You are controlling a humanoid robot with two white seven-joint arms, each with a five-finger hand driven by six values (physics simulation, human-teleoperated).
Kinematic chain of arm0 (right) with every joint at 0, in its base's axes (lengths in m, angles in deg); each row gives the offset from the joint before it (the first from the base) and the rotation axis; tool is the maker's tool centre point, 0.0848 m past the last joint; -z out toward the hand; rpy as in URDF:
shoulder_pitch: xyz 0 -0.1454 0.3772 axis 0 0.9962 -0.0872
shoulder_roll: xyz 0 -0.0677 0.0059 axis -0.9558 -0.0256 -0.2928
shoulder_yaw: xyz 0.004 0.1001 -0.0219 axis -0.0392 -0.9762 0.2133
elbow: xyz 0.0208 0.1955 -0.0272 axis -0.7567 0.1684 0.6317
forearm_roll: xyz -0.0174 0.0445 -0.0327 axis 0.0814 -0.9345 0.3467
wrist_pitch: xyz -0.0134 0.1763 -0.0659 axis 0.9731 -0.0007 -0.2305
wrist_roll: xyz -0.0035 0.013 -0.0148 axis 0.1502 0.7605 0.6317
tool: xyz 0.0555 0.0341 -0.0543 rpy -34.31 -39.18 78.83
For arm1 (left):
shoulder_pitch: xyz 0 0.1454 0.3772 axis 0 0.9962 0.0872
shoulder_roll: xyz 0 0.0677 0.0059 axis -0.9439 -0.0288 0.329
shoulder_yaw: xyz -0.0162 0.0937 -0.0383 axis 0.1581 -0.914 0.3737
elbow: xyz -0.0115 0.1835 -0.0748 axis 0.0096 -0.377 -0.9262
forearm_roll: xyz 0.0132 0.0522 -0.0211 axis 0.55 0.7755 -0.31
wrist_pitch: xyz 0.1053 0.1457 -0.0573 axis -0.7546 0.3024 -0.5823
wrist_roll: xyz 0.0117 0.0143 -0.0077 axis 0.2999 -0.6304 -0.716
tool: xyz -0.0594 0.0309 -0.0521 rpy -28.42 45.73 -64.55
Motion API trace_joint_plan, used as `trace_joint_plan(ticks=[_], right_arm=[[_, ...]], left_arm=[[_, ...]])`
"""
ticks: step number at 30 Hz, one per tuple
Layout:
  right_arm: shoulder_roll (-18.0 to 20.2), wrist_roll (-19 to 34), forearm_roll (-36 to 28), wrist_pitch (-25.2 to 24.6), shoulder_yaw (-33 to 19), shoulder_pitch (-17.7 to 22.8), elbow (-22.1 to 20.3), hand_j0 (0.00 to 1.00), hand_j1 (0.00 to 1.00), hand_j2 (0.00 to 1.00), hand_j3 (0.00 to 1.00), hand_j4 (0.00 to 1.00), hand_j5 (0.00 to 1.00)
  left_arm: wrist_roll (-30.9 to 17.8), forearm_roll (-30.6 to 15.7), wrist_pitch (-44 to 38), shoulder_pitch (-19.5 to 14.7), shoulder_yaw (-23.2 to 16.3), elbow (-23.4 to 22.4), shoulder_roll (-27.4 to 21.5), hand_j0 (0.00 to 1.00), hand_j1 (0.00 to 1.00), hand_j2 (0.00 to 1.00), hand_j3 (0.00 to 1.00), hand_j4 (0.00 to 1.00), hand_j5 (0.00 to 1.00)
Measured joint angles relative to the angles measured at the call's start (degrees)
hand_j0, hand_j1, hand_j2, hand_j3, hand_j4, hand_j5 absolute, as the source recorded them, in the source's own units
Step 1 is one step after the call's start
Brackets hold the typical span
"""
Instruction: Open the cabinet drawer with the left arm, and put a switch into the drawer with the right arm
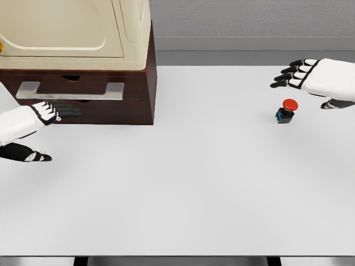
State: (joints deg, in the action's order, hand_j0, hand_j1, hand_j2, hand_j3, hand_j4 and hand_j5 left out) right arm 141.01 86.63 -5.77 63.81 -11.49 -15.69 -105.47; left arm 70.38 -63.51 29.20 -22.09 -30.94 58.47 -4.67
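Note:
A dark brown cabinet [138, 83] stands at the back left of the white table [183, 183], with a cream appliance on top. Its drawer is shut and carries a wide silver handle [69, 90]. My left hand [55, 112] hovers just below and in front of that handle, fingers extended and holding nothing. A small switch [287, 110] with a red round button on a black and blue base stands on the table at the right. My right hand [297, 73] floats above and behind the switch, fingers stretched out and apart from it.
The cream appliance [72, 33] fills the cabinet's top. A grey wall runs behind the table. The table's front edge lies near the bottom of the view.

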Motion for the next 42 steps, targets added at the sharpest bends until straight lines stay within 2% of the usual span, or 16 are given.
trace_joint_plan(ticks=[4,8,12,15,19,23,27,30,34,42], right_arm=[[0.09,0.00,-0.22,0.00,0.08,0.09,0.14,1.00,1.00,1.00,1.00,1.00,1.00],[-0.17,-0.01,0.03,-0.03,0.40,-0.88,4.74,1.00,1.00,1.00,1.00,1.00,1.00],[-1.51,-0.01,0.84,-0.04,2.85,-4.13,11.52,1.00,1.00,1.00,1.00,1.00,1.00],[-2.78,0.00,3.12,-0.01,5.86,-4.92,13.60,1.00,1.00,1.00,1.00,1.00,1.00],[-3.76,0.00,5.20,-0.01,8.63,-5.36,15.78,1.00,1.00,1.00,1.00,1.00,1.00],[-4.28,0.00,6.13,-0.01,9.76,-6.33,16.68,1.00,1.00,1.00,1.00,1.00,1.00],[-4.81,-0.01,6.35,-0.02,12.02,-8.09,16.97,1.00,1.00,1.00,1.00,1.00,1.00],[-5.02,-0.01,6.38,-0.02,12.97,-8.26,17.05,1.00,1.00,1.00,1.00,1.00,1.00],[-5.05,-0.01,6.42,-0.02,13.42,-8.70,17.08,1.00,1.00,1.00,1.00,1.00,1.00],[-4.72,-0.01,6.30,-0.02,13.73,-9.58,17.02,1.00,1.00,1.00,1.00,1.00,1.00]], left_arm=[[-1.75,1.88,0.02,-3.60,-3.36,-0.11,2.12,1.00,1.00,1.00,1.00,1.00,1.00],[-2.24,3.16,0.02,-6.15,-5.05,-0.40,2.81,1.00,1.00,1.00,1.00,1.00,1.00],[-2.30,3.67,0.03,-8.80,-5.76,-1.29,-0.19,1.00,1.00,1.00,1.00,1.00,1.00],[-3.55,3.55,0.02,-11.08,-5.97,-0.54,-3.86,1.00,1.00,1.00,1.00,1.00,1.00],[-7.67,3.05,0.02,-15.81,-6.13,-0.05,-5.49,1.00,1.00,1.00,1.00,1.00,1.00],[-8.87,-0.19,0.06,-17.67,-6.34,0.14,-3.85,1.00,1.00,1.00,1.00,1.00,1.00],[-10.77,-8.57,-0.04,-18.90,-7.13,0.20,-2.43,1.00,1.00,1.00,1.00,1.00,1.00],[-16.31,-11.51,-3.41,-23.54,-7.83,0.20,0.25,1.00,1.00,1.00,1.00,1.00,1.00],[-19.36,-12.46,-7.13,-24.35,-10.60,0.10,2.68,1.00,1.00,1.00,1.00,1.00,1.00],[-20.38,-12.61,-17.48,-24.96,-13.25,0.01,3.22,1.00,1.00,1.00,1.00,1.00,1.00]])
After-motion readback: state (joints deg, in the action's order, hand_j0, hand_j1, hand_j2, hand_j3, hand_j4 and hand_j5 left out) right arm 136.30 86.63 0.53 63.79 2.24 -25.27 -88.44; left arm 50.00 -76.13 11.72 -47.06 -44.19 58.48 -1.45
